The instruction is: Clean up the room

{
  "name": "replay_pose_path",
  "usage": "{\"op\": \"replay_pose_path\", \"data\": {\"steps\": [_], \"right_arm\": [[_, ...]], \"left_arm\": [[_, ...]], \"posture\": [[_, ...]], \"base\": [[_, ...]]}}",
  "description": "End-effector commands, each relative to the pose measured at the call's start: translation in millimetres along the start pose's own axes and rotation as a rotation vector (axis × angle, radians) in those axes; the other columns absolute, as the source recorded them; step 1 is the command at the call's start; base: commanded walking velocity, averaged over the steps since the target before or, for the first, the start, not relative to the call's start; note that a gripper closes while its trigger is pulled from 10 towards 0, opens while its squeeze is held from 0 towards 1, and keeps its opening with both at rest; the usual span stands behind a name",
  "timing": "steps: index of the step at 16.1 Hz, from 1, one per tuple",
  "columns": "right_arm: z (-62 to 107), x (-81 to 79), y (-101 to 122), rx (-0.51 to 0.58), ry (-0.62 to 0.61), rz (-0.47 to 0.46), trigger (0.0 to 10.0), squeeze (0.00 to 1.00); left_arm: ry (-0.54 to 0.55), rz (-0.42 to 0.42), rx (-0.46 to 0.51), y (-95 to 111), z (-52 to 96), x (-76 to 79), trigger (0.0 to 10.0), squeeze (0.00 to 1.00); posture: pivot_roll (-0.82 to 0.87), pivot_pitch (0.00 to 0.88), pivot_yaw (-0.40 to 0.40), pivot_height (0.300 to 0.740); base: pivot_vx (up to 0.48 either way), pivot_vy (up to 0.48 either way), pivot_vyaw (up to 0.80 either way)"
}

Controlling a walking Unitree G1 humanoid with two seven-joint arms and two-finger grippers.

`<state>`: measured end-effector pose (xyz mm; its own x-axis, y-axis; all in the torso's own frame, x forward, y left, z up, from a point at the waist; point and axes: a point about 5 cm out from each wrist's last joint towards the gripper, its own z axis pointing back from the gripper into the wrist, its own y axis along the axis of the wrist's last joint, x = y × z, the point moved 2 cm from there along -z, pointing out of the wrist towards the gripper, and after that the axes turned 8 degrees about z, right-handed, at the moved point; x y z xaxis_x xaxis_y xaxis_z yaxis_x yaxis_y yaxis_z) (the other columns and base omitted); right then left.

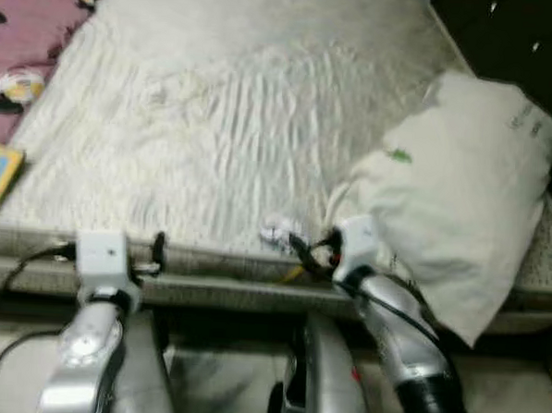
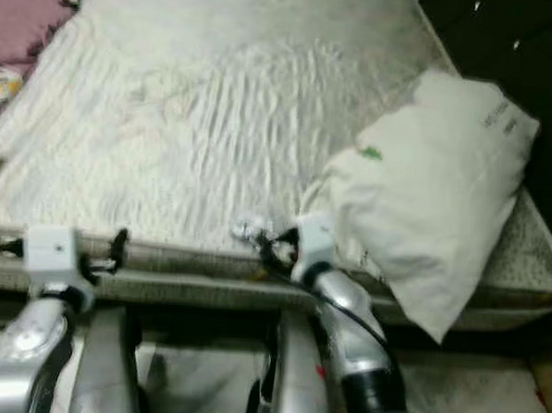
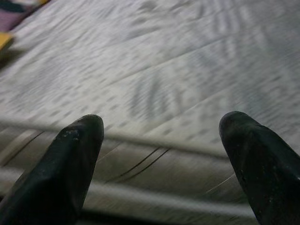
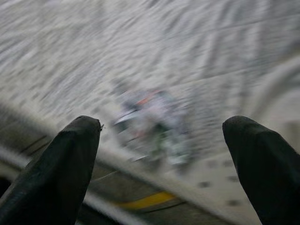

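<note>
Here a small crumpled wrapper (image 4: 152, 124) lies on the near edge of the bed (image 1: 234, 121), just left of a white pillow (image 1: 462, 188). The right pincer (image 4: 161, 154) hangs open just before it, fingers either side. The left pincer (image 3: 161, 150), also open, sits at the bed's near-left edge.

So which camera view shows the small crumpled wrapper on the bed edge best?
The right wrist view: the wrapper sits large between the open right pincer fingers, though blurred. Both eye views show it as a tiny pale speck on the mattress edge beside the pillow.
</note>
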<state>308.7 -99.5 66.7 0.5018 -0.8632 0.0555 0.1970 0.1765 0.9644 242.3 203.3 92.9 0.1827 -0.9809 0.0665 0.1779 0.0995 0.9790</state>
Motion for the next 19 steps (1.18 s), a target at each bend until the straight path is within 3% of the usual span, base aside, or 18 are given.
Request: {"op": "replay_pose_path", "data": {"steps": [1, 5, 11, 14, 17, 18, 19], "right_arm": [[-0.4, 0.4, 0, -0.003, 0.012, 0.016, 10.0, 0.00], [-17.5, -9.2, 2, -0.002, 0.065, 0.057, 10.0, 0.00], [-51.3, -20.8, 23, 0.056, 0.000, 0.128, 10.0, 0.00], [-61.7, -21.7, 27, 0.038, -0.027, 0.166, 10.0, 0.00], [-69.9, -23.6, 20, -0.054, -0.069, 0.228, 10.0, 0.00], [-71.0, -22.9, 16, -0.083, -0.094, 0.212, 8.8, 0.00], [-71.3, -22.3, 14, -0.097, -0.106, 0.197, 3.6, 0.00]], "left_arm": [[0.015, -0.009, 0.008, 4, 2.8, -2.7, 10.0, 0.00], [0.024, -0.034, 0.009, 6, 18.2, -10.8, 10.0, 0.00], [0.005, -0.053, 0.026, 14, 23.4, 0.8, 10.0, 0.00], [0.039, -0.053, 0.021, 14, 34.9, -5.9, 10.0, 0.00], [0.028, -0.058, -0.003, 10, 41.2, -2.0, 10.0, 0.00], [0.016, -0.061, -0.008, 9, 40.1, 0.8, 10.0, 0.00], [0.012, -0.061, -0.007, 10, 39.3, 2.0, 10.0, 0.00]], "posture": [[0.13, 0.163, -0.133, 0.521], [0.14, 0.193, -0.135, 0.521], [0.19, 0.222, -0.165, 0.521], [0.22, 0.248, -0.182, 0.521], [0.22, 0.250, -0.182, 0.521], [0.22, 0.249, -0.181, 0.521], [0.22, 0.248, -0.181, 0.521]], "base": [[0.000, 0.000, 0.00], [0.000, 0.000, 0.00], [0.000, 0.000, 0.00], [0.000, 0.000, 0.00], [0.000, 0.000, 0.00], [0.000, 0.000, 0.00], [0.000, 0.000, 0.00]]}}
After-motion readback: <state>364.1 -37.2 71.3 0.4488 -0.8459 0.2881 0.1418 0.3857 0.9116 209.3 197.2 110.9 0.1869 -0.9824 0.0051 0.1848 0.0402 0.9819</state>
